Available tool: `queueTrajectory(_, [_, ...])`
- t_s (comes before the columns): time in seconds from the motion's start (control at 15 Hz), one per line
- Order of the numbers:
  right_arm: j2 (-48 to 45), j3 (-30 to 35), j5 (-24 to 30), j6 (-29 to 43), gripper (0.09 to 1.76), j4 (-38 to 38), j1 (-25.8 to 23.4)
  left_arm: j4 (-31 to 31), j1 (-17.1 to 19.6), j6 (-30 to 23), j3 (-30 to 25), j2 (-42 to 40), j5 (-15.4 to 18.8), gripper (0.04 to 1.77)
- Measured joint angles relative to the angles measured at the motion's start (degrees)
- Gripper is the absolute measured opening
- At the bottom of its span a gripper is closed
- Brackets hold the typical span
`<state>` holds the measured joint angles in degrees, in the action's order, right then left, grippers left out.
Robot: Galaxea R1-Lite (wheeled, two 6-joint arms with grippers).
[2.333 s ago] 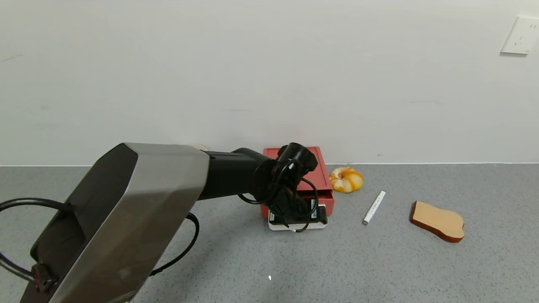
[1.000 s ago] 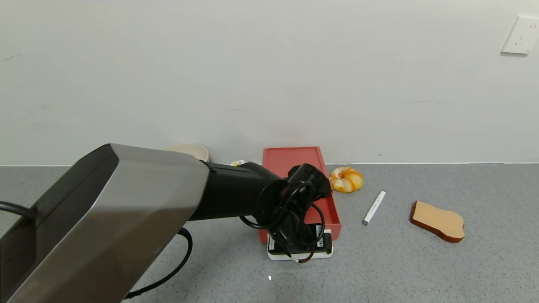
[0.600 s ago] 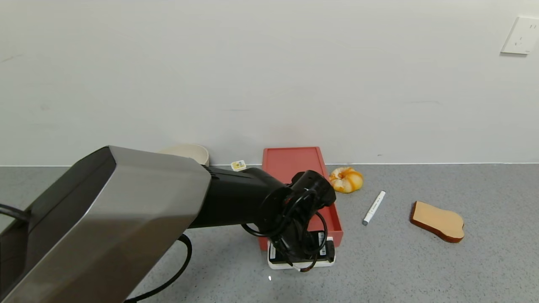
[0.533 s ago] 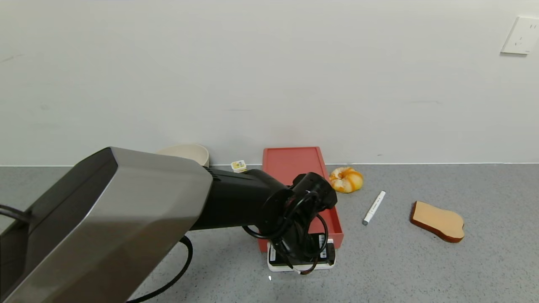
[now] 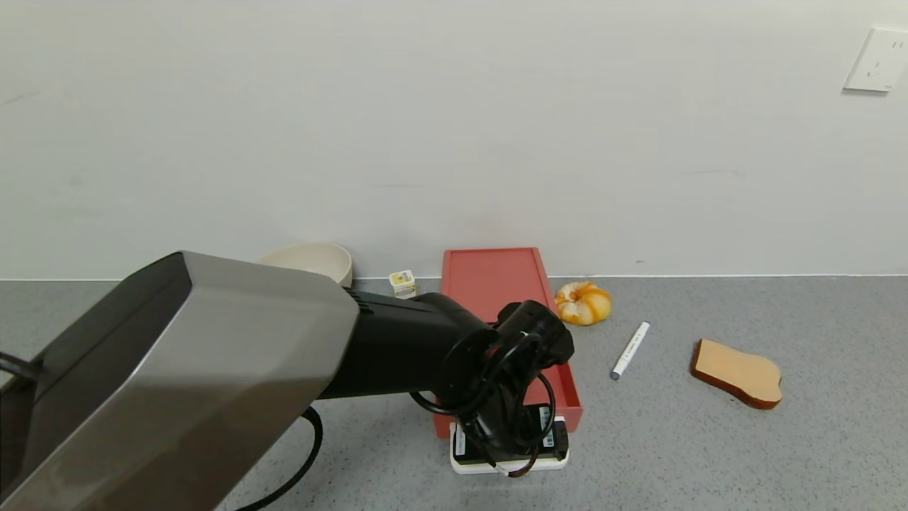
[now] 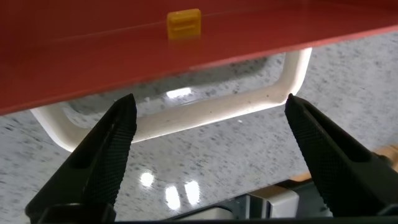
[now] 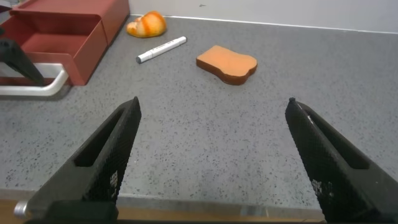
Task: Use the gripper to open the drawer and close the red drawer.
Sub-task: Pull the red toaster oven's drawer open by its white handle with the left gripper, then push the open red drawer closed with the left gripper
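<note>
The salmon-red drawer (image 5: 565, 383) stands pulled well out of its red casing (image 5: 489, 273) toward me; its white loop handle (image 5: 511, 466) sticks out from its front above the grey table. My left gripper (image 5: 512, 446) points down at that handle. In the left wrist view the handle (image 6: 205, 113) runs across between the two wide-apart fingers of the left gripper (image 6: 209, 99), just below the drawer's red front (image 6: 124, 56). The fingers are open, not clamped. My right gripper (image 7: 213, 102) is open and empty above the table's front edge; its view shows the open drawer (image 7: 56, 43) far off.
An orange-glazed bun (image 5: 583, 302) lies right of the casing, then a white marker (image 5: 630, 350) and a slice of bread (image 5: 738, 372). A cream bowl (image 5: 312, 259) and a small yellow-white packet (image 5: 402, 281) sit left of the casing by the wall.
My left gripper has moved toward me with the handle. The drawer has slid steadily farther out of the casing. The bowl and packet have come into sight behind the arm.
</note>
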<state>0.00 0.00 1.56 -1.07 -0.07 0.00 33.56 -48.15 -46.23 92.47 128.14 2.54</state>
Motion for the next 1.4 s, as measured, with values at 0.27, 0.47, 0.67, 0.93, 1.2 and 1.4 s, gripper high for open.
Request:
queueTrajectory(0.27, [0.00,0.00,-0.02,-0.02,1.71,0.00,0.00,0.12,-0.27,-0.77,-0.60,-0.46,-0.12,1.72])
queueTrajectory(0.47, [0.00,0.00,-0.02,-0.02,1.71,0.00,0.00,0.45,-0.44,-0.96,-0.63,-0.95,-0.43,1.72])
queueTrajectory(0.67, [0.00,0.00,0.00,0.00,1.71,0.00,0.00,0.48,-0.44,-0.77,-0.02,-2.19,-2.43,1.72])
queueTrajectory(0.93, [0.00,0.00,0.00,0.02,1.71,-0.02,0.00,2.73,-0.50,-0.05,1.28,-6.28,-3.13,1.72])
queueTrajectory(1.2, [0.00,0.00,-0.02,0.00,1.71,0.00,0.00,10.97,-0.46,8.06,4.67,-12.90,-3.88,1.72])
queueTrajectory(1.4, [0.00,0.00,-0.02,-0.02,1.71,0.00,0.00,12.17,-0.22,15.82,4.33,-18.49,-11.35,1.72])
